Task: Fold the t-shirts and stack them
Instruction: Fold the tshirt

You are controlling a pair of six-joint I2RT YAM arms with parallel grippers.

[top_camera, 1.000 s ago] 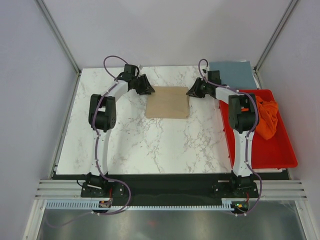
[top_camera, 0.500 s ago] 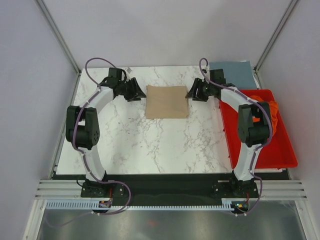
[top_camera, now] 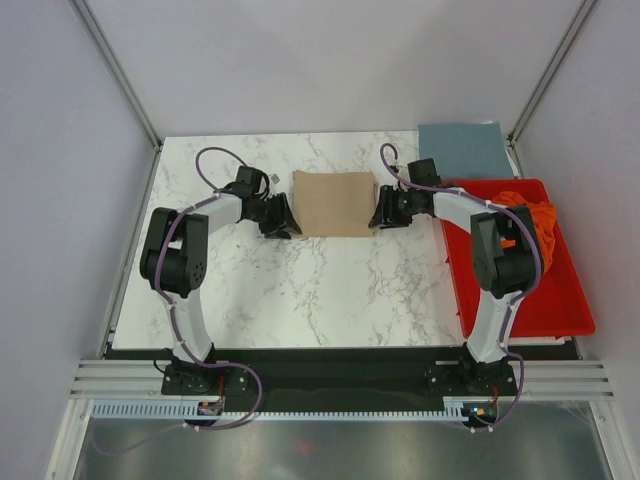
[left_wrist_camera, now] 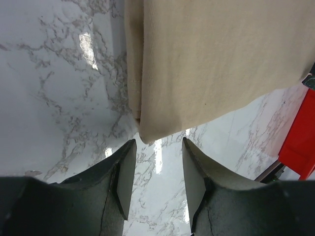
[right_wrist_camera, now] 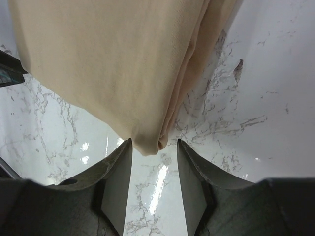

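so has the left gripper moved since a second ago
Yes: the left gripper moved nearer, away from the table's far edge, down to the tan t-shirt's near left corner.

Tray (top_camera: 520, 315): sat on the table (top_camera: 300, 290).
First t-shirt (top_camera: 535, 222): lay in the tray's far end.
Second t-shirt (top_camera: 465, 150): lay just behind the tray.
Third t-shirt (top_camera: 335, 203): lay left of the tray, between the right gripper (top_camera: 377, 215), nearer the tray, and the left gripper (top_camera: 287, 224) beyond.

Near tabletop (top_camera: 300, 290) open; red tray (top_camera: 560, 310) walls off right; tan t-shirt (top_camera: 335, 203) fills gap between left claw (top_camera: 285, 222), right claw (top_camera: 378, 215).
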